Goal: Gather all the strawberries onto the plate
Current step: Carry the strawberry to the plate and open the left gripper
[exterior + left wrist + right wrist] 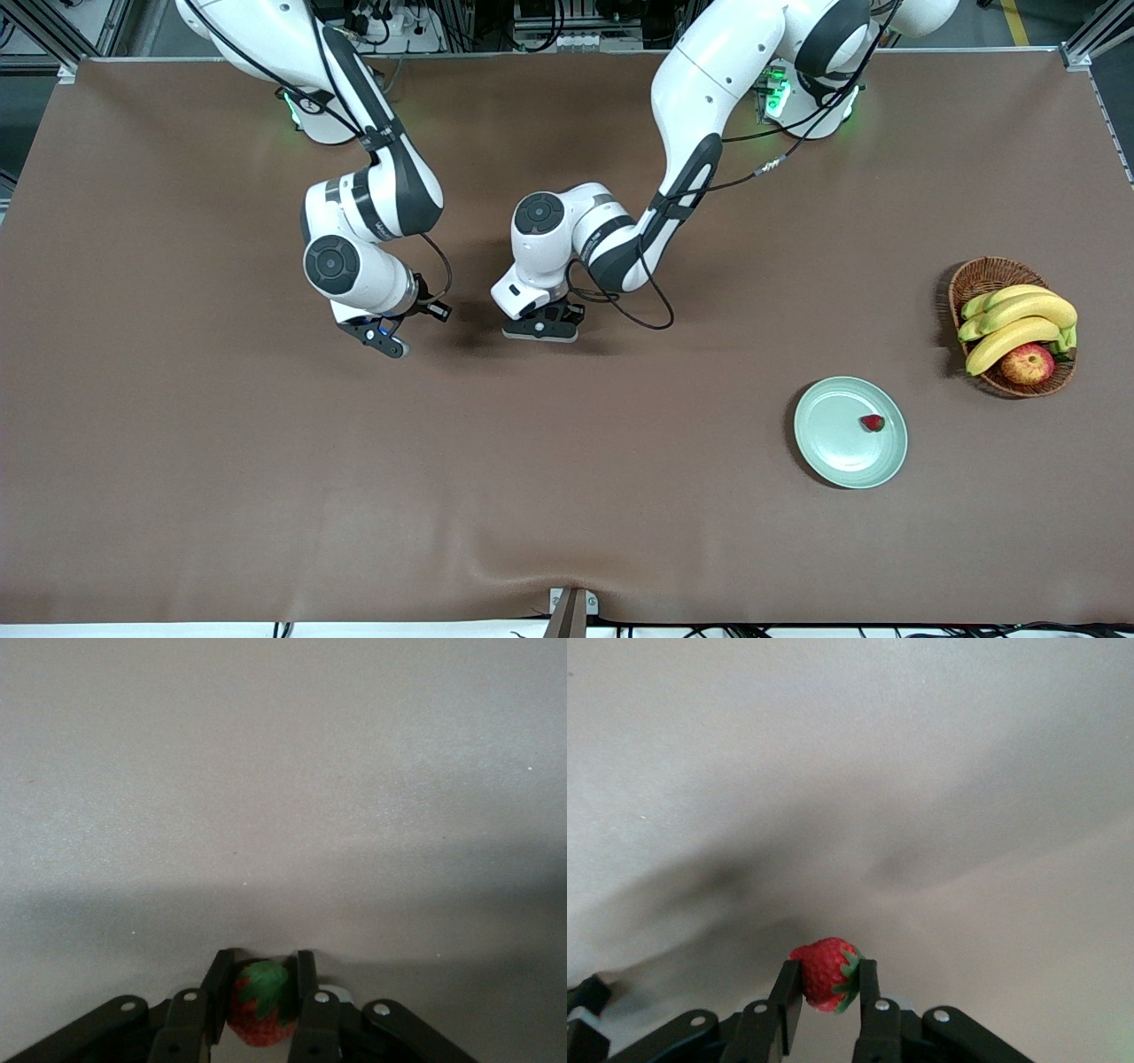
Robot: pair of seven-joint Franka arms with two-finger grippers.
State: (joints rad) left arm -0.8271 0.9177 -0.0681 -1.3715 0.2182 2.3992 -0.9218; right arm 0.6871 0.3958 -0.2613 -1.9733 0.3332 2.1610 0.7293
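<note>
Strawberries held by both grippers are hidden in the front view. Left gripper [259, 1005], frame centre low over the counter [221, 496], pinches one strawberry [260, 1010], green top up. Right gripper [826, 990], centre-left, clamps another [827, 973]. A third [873, 423] lies on the plate [833, 443], lower right, near a fruit basket [979, 276].
</note>
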